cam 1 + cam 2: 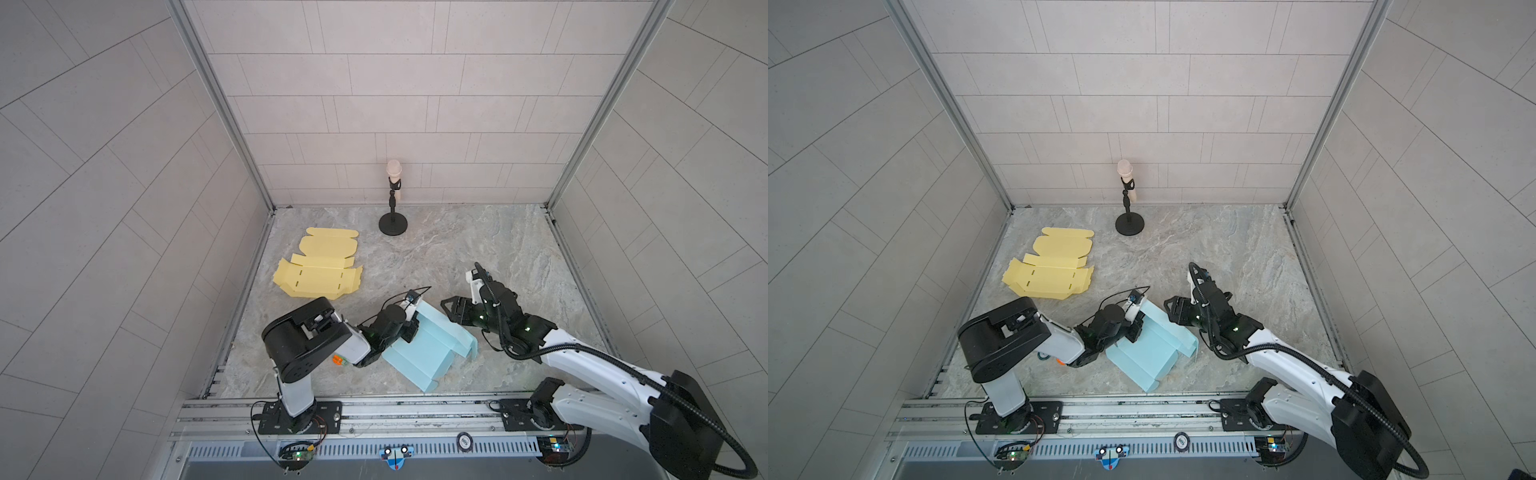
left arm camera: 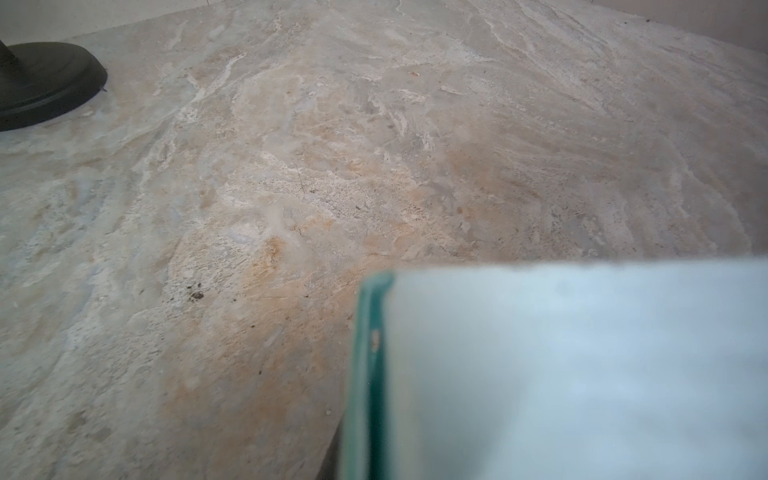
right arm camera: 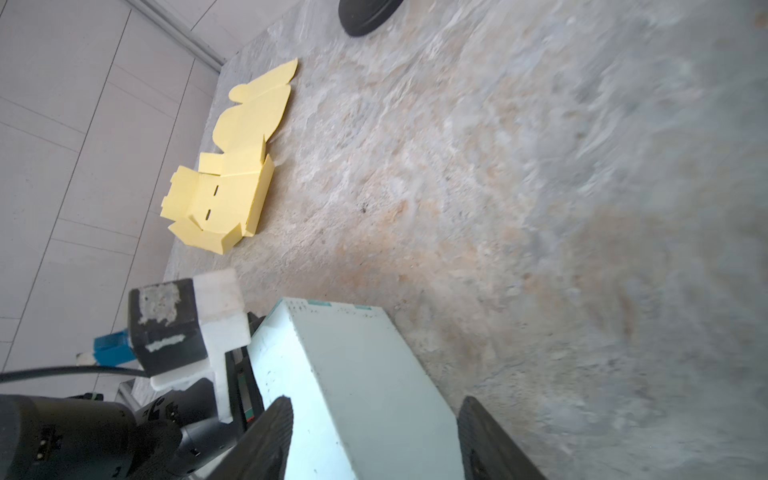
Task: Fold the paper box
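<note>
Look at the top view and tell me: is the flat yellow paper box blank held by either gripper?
No, the flat yellow paper box blank lies on the marble tabletop with nothing touching it.

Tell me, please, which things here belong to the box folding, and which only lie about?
In the job: blue paper box, half folded; left pincer, gripping its wall; right pincer, open, near it.
Lying about: yellow box blank, unfolded, untouched; microphone on stand.

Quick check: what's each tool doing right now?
Left tool: closed, pinching a wall of the blue paper box.
Right tool: open, gripping nothing.
</note>
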{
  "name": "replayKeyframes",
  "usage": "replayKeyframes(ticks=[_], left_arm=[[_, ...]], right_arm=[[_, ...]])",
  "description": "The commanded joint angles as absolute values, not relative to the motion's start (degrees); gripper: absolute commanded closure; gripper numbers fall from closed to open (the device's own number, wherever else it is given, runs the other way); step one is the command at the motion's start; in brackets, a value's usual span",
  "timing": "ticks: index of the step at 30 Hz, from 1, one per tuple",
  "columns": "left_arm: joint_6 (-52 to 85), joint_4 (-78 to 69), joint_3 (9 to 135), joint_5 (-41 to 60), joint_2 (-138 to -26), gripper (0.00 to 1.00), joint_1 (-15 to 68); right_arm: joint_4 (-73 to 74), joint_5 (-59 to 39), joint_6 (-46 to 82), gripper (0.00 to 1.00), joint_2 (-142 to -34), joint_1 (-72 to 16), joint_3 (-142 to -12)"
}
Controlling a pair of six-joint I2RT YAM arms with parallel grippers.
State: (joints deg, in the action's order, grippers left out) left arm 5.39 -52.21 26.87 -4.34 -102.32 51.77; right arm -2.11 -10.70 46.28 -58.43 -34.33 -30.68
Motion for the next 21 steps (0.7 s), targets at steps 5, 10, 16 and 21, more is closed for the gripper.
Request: replayKeyframes(ticks=[5, 10, 16, 21], left_arm=[[4.3, -50.7, 28.2, -5.2, -101.9, 0.85, 53.0], [4.3, -50.1, 28.7, -5.0, -102.0, 0.84, 52.9], [4.5, -50.3, 28.7, -5.2, -102.2, 0.84, 52.9], [5.6, -51.5, 27.9, -6.0, -101.9, 0.84, 52.8]], right_arm=[[-8.2, -14.0, 37.8, 0.45, -61.9, -25.2, -35.2], [-4.3, -17.3, 35.6, 0.54, -72.1, -24.2, -38.1], [1.9, -22.9, 36.5, 0.6, -80.7, -24.8, -38.6], [3.1, -23.0, 36.6, 0.64, -83.7, -29.0, -39.0]])
